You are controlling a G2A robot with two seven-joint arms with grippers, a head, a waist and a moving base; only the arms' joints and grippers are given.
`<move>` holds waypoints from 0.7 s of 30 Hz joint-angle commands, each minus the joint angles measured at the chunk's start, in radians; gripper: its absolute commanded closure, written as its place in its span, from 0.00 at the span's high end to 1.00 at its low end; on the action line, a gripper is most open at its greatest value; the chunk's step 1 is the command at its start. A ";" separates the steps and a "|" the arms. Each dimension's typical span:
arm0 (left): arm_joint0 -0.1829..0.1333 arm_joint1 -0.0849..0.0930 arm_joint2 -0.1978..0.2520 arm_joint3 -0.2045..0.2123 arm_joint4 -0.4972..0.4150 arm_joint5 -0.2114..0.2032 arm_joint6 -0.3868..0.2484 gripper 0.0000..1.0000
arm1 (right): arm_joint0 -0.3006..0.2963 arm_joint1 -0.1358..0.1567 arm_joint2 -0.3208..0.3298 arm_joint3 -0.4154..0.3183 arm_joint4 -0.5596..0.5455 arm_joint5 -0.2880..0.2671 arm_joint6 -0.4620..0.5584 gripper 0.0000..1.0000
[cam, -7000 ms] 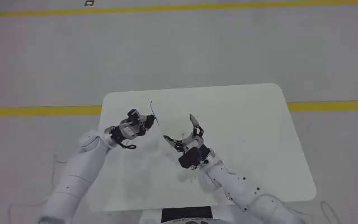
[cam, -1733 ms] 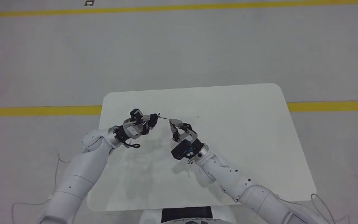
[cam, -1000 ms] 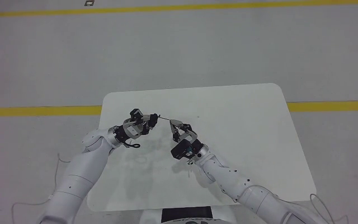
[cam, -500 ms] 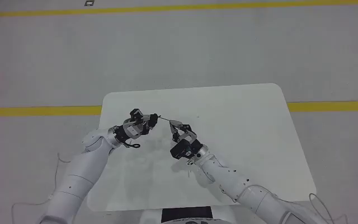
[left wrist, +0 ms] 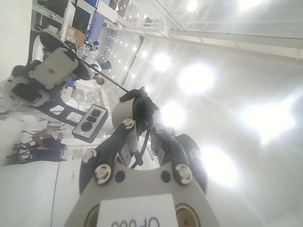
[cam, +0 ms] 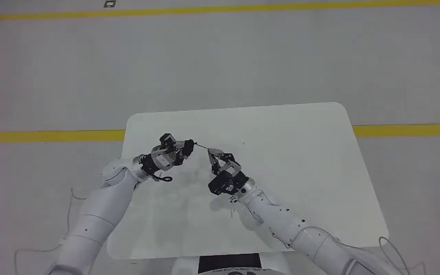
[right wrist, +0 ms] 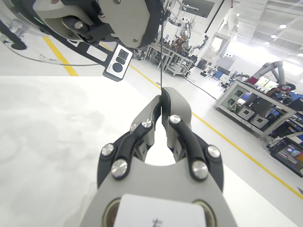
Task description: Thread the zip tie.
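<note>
1. The zip tie is showing as one thin black strand, running almost straight and taut between the two grippers. Its small head is showing just at the left gripper's fingertips, where the strand meets them.
2. The left gripper is pressing its dark fingertips together on one end of the strand. In the left wrist view a black length is curving back between the fingers toward the wrist. Whether that length is part of the tie cannot be told.
3. The right gripper is pinching the other end, with its fingers closed at the very tips. In the right wrist view the strand is rising from the pads straight up to the left gripper.
4. The tie is hanging in the air above the table and is not touching it. It is sitting over the left half, nearer the far edge than the near edge.
5. The grippers are facing each other, near but apart, with only the short span of tie joining them.
6. The left gripper is standing in from the left edge and the far-left corner, with some tabletop lying between.
7. A wide stretch of white tabletop is lying between the right gripper and the right edge. A broad band is also running toward the near edge under the right forearm.
</note>
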 commanded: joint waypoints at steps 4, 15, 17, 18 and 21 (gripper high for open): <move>0.000 0.000 0.000 0.000 0.000 0.000 0.000 0.00 | 0.001 -0.001 -0.001 0.003 0.000 0.000 0.004 0.00; 0.000 0.000 0.000 0.000 0.000 0.000 0.000 0.00 | 0.005 -0.002 -0.007 0.012 0.000 0.000 0.013 0.00; 0.000 0.000 0.000 0.000 0.000 0.000 0.000 0.00 | 0.005 -0.003 -0.008 0.014 0.000 0.000 0.015 0.00; 0.000 0.000 0.000 0.000 0.000 0.000 0.000 0.00 | 0.006 -0.003 -0.009 0.015 0.000 0.000 0.016 0.00; 0.000 0.000 0.000 0.000 0.000 0.000 0.000 0.00 | 0.008 -0.004 -0.011 0.018 0.000 0.000 0.020 0.00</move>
